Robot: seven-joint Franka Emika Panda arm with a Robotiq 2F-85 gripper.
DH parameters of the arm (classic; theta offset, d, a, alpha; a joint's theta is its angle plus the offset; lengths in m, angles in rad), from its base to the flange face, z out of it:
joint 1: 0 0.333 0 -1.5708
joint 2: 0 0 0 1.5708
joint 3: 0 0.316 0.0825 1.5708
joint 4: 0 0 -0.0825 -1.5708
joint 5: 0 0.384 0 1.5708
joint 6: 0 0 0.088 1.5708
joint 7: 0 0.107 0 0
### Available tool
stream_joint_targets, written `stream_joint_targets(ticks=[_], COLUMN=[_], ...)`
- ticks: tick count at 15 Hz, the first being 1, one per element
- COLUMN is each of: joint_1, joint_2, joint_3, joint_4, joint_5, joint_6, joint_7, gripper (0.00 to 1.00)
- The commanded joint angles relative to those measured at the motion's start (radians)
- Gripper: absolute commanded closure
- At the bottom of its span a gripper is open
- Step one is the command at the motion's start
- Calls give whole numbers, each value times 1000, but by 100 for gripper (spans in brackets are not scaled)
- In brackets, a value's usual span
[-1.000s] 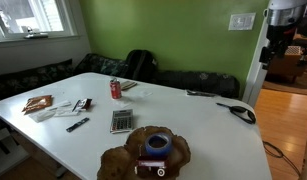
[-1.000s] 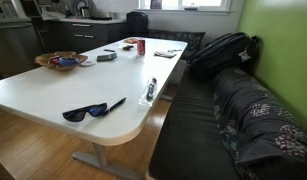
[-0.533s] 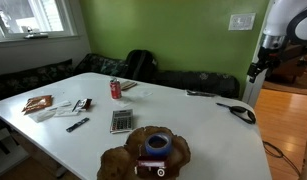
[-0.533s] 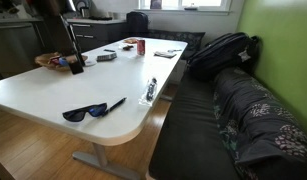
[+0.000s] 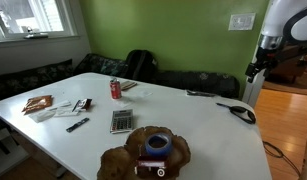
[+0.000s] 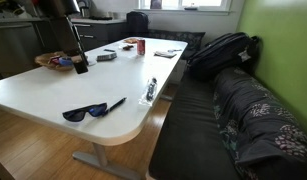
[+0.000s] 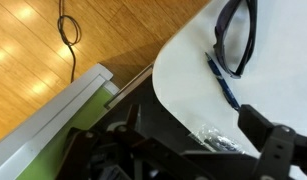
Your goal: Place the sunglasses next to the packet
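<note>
The black sunglasses [image 6: 85, 113] lie near the table's rounded end, and show in both exterior views [image 5: 237, 111] and at the top right of the wrist view [image 7: 236, 35]. A thin dark pen-like stick [image 6: 115, 104] lies right beside them. The clear packet [image 6: 150, 89] lies a little further along the table edge; in the wrist view [image 7: 219, 141] it sits low between the fingers. My gripper [image 5: 255, 72] hangs high in the air off the table's end, well above the sunglasses. It is open and empty [image 7: 193, 165].
A red can [image 5: 116, 89], a calculator [image 5: 121, 121], papers and a wooden bowl [image 5: 148, 150] holding blue tape sit on the white table [image 5: 173, 115]. A cushioned bench with a black backpack [image 6: 221, 50] runs along the green wall. A black cable [image 7: 65, 25] lies on the wood floor.
My arm has come down and in toward the table's end during the last second, and now shows in both exterior views. Nothing on the table has moved.
</note>
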State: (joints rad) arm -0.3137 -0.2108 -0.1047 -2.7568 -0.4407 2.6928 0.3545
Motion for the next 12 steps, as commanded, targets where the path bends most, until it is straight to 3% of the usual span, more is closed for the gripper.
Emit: stream_joint_targets(ticks=[1,4,6,12], joint_1=[-5,-5,-21,-7], joint_2=[-2,-2,25,109], joint_3=[6,6,30,31], joint_4=[1,1,3,3], joint_5=[6,6,-38,-78], joint_6=[-3,-3,20,-2], joint_7=[-6,-6,77,144], gripper=[0,0,0,0])
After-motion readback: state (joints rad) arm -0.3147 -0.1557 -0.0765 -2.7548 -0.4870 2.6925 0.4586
